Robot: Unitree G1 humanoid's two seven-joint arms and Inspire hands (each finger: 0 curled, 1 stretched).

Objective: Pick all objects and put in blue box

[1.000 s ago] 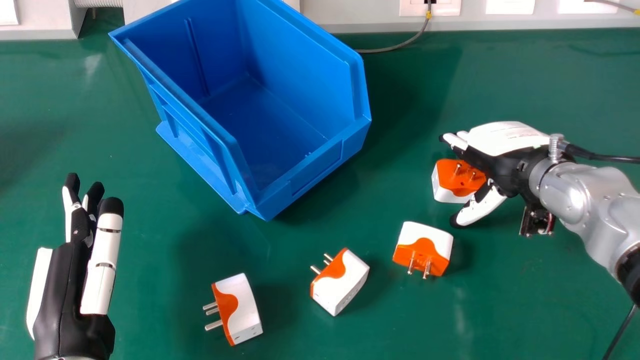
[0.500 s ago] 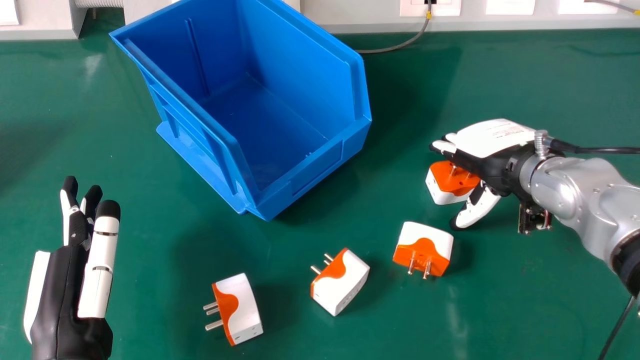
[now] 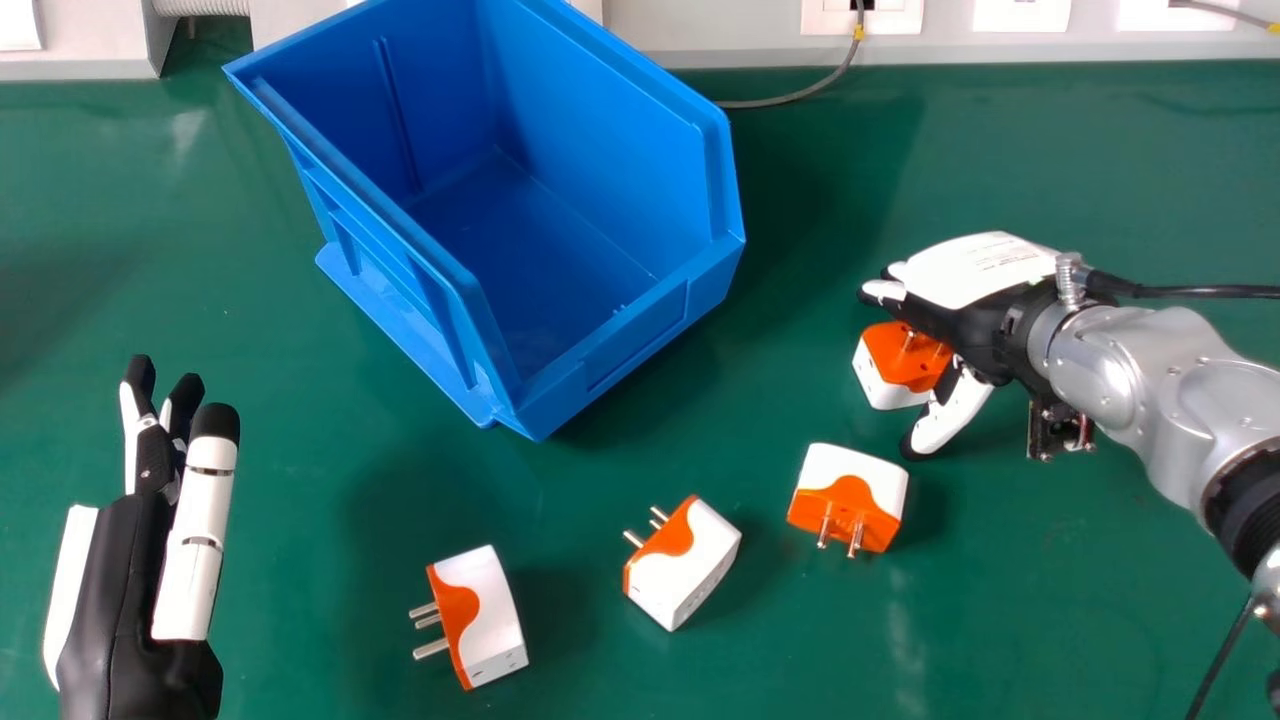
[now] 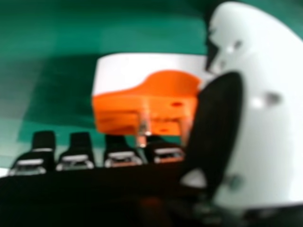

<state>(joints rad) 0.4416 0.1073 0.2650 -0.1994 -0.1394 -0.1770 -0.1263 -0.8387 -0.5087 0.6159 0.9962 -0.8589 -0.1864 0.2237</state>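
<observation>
In the head view my right hand (image 3: pixel 985 268) is low over the rightmost white-and-orange plug adapter (image 3: pixel 904 362), fingers fairly straight above it and thumb at its near side. The right hand view has this adapter (image 4: pixel 144 97) lying prongs toward the fingers, beside the thumb of my right hand (image 4: pixel 267 123). Three more adapters lie on the table: one (image 3: pixel 850 498) just nearer, one (image 3: pixel 684 564) near the middle, one (image 3: pixel 482 618) farther left. The blue box (image 3: pixel 625 338) stands at the back with a bare floor. My left hand (image 3: pixel 130 580) is open at the lower left.
Behind the green table (image 3: pixel 1060 150) runs a pale wall edge (image 3: pixel 1000 46) with sockets. A grey cable (image 3: pixel 800 94) lies behind the box's right side. A black cable (image 3: pixel 1180 291) trails from my right wrist.
My right hand has turned slightly, nearly in place, and its forearm has shifted left and slightly back. The adapter under it was nudged a little left, then stayed about still. My left hand has drifted slightly left and nearer.
</observation>
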